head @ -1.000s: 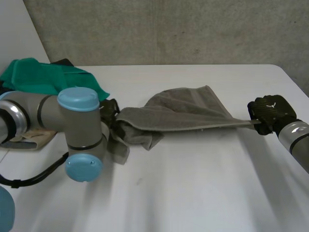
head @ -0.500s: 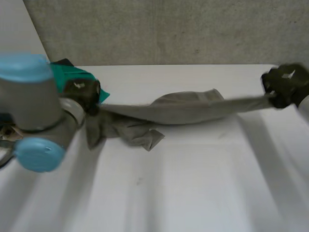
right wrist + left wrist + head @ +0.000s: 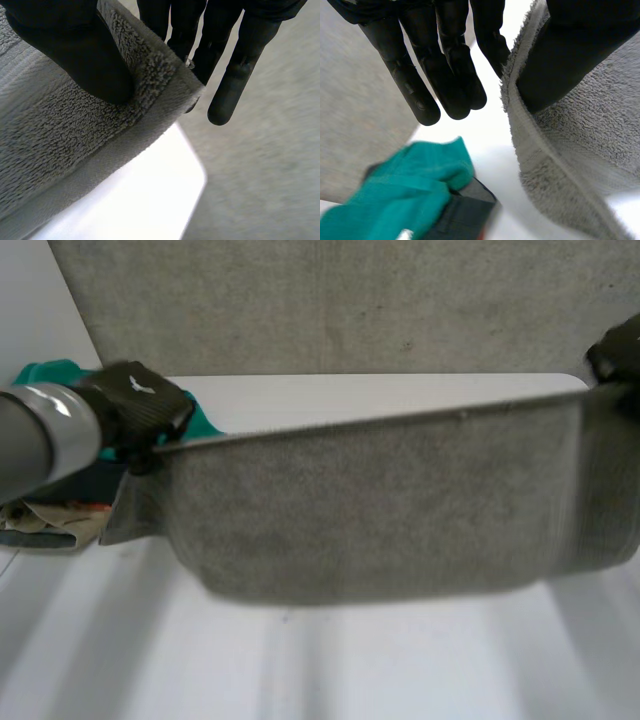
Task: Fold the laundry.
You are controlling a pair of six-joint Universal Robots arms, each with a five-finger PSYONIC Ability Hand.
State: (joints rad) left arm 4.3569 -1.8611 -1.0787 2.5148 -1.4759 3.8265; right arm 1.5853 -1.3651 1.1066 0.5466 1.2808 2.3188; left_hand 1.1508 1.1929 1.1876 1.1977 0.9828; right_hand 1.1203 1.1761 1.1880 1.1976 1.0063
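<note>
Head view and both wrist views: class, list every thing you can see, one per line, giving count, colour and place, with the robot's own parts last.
grey terry towel: one, grey, stretched in the air between the two hands, above the table
green cloth: one, green, bunched at the table's far left corner
dark flat item: one, black, beneath the green cloth
beige cloth: one, beige, at the table's left edge
white table: one, white, under everything
left hand: one, black, pinching the towel's top edge at its left end
right hand: one, black, pinching the towel's top edge at its right end
</note>
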